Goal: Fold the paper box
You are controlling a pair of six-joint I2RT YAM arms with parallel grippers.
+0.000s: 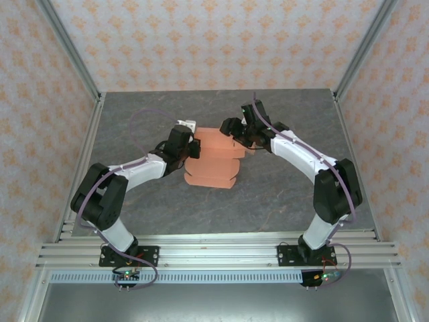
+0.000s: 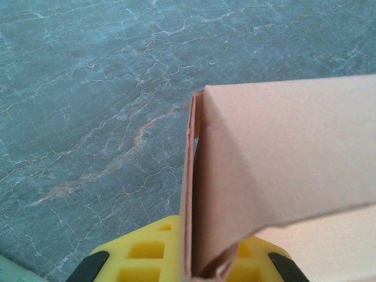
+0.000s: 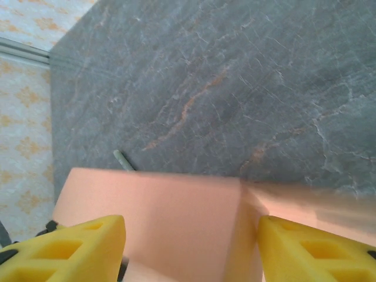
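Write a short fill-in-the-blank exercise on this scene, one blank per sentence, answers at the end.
1. The left gripper is ___ on a folded edge of the paper box.
2. The right gripper stands open over the box, its fingers coloured ___.
3. On the grey table, the box lies ___ the two grippers.

Missing words: shut; yellow; between.
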